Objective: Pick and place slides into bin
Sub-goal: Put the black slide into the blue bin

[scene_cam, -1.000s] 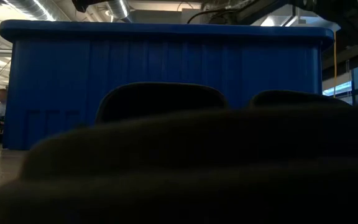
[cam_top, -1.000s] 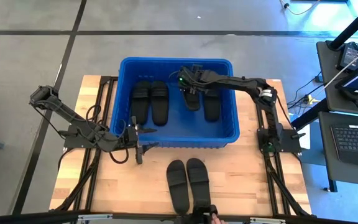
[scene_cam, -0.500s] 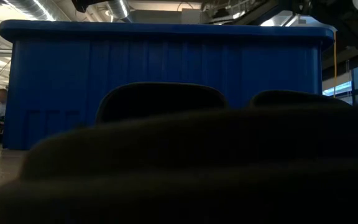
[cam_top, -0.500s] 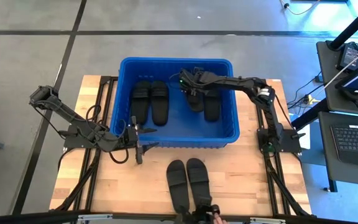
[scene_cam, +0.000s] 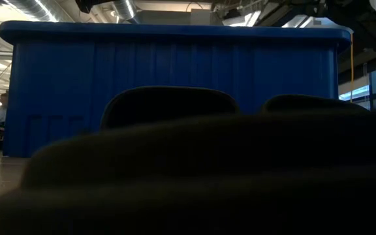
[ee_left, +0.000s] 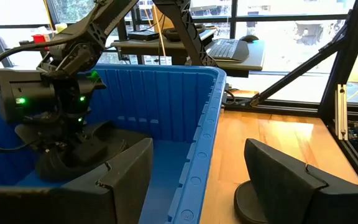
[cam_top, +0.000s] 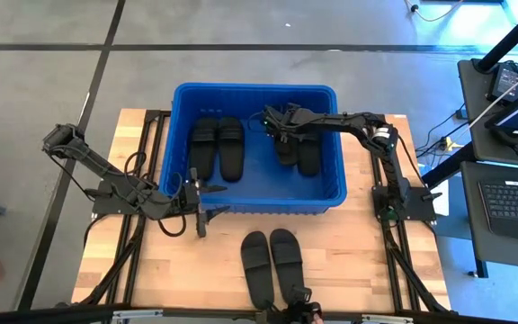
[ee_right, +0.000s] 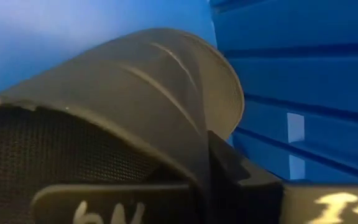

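Wooden surface: my right tool inside bin, pinching slide; placing step. Next: release. Left tool spread beside bin.

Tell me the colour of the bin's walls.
Bright blue: the bin shows it best in the high view, inside and out.

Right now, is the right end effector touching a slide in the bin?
Touching. The right wrist view shows a slide's strap at the gripper's fingers; the high view puts the right end effector on that slide inside the bin.
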